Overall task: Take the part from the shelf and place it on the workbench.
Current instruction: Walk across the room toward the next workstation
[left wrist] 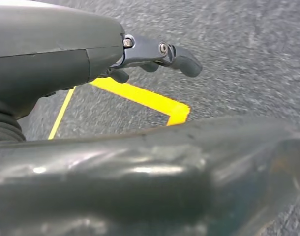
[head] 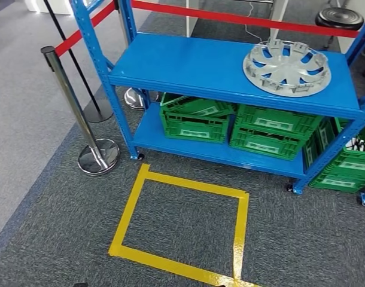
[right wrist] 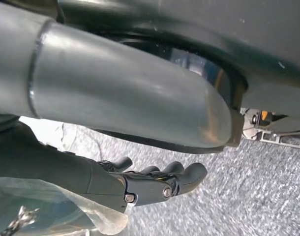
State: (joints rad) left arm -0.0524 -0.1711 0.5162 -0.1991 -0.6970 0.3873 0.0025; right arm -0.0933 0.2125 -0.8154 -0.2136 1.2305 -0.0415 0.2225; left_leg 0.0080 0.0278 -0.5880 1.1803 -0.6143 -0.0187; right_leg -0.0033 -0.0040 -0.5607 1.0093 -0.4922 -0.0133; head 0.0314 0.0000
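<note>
Left hand: smooth dark-grey cover, lighter grey fingers with silver screws at the hinges. Right hand: black, glossy fingers (same silver screws).

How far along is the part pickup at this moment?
Barely started. Done: the robot faces the blue shelf. In hand: nothing; the left hand and right hand hang over carpet. Left: grasp the hubcap lying on the top shelf and carry it to the workbench.
</note>
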